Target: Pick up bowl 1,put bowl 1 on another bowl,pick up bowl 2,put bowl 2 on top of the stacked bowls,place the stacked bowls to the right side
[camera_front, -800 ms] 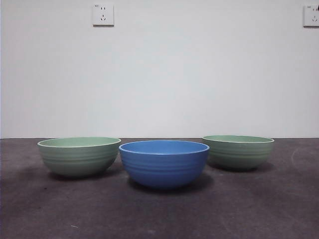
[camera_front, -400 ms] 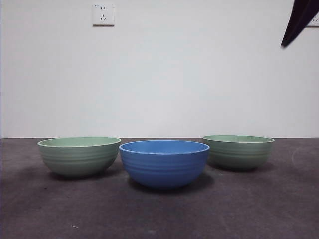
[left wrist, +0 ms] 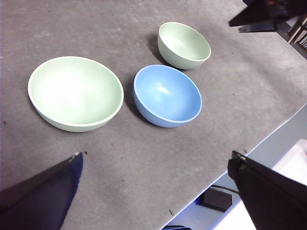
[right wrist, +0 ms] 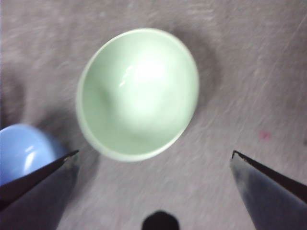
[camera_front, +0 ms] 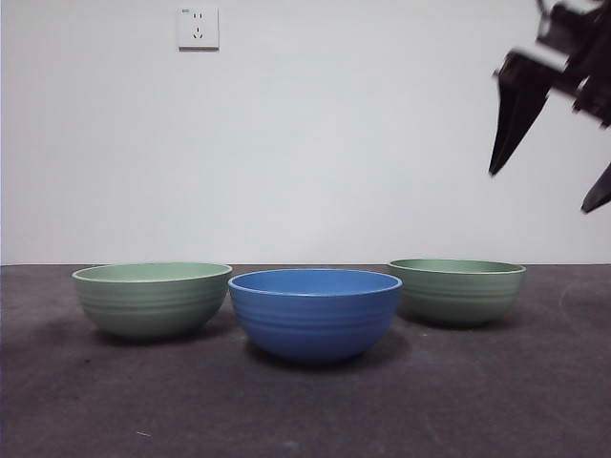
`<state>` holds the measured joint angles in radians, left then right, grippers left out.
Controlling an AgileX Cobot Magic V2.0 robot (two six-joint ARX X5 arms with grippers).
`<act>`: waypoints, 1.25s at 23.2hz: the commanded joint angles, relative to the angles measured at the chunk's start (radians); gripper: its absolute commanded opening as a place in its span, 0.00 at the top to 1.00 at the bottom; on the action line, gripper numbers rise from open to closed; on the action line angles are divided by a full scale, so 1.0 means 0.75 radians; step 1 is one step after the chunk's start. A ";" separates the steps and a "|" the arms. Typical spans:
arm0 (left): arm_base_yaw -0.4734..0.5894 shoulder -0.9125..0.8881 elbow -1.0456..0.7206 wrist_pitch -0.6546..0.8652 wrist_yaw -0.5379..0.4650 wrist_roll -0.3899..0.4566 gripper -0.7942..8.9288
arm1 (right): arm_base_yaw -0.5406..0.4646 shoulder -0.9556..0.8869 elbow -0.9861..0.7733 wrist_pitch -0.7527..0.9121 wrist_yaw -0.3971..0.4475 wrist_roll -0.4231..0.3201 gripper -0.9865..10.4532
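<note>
Above rt green bowl [right wrist: 137,93] (pale, glossy): right pincer [camera_front: 549,157], jaws apart.

— What's around me besides the job itself?

— A dark grey table [camera_front: 305,410], matte and faintly speckled. Behind it is a plain white wall [camera_front: 305,143] with 1 white socket plate [camera_front: 198,28] high up, toward the left in the front view.

— Anything past the table?

— My left wrist view shows its edge running diagonally, with pale grey floor [left wrist: 283,139] beyond. There's 1 black object [left wrist: 215,199] down there, with a cable leading to it; I cannot tell what it is. Something white [left wrist: 295,160] lies near it.

— Marks on the surface?

— 1 small pinkish spot [right wrist: 264,135] in my right wrist view, and a few tiny dark flecks elsewhere.
</note>
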<state>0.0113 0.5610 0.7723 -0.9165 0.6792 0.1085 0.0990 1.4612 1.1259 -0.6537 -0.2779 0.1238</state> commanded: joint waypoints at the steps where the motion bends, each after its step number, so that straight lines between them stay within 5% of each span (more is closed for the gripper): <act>1: 0.001 -0.001 0.002 -0.004 0.002 -0.001 0.37 | 0.005 0.101 0.027 0.033 0.046 0.014 0.45; 13: 0.001 -0.001 0.002 -0.028 0.001 -0.001 0.37 | 0.031 0.411 0.040 0.244 0.070 0.035 0.66; 15: 0.001 -0.001 0.002 -0.028 0.001 -0.001 0.37 | 0.035 0.417 0.040 0.266 0.071 0.034 0.79; 20: 0.001 -0.001 0.002 -0.028 0.001 -0.001 0.37 | 0.040 0.417 0.040 0.289 0.071 0.044 0.92; 29: 0.001 -0.001 0.002 -0.028 0.000 -0.001 0.37 | 0.071 0.291 0.053 0.286 0.065 0.048 0.92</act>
<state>0.0113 0.5610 0.7723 -0.9401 0.6773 0.1085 0.1467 1.6913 1.1542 -0.4492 -0.2241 0.1505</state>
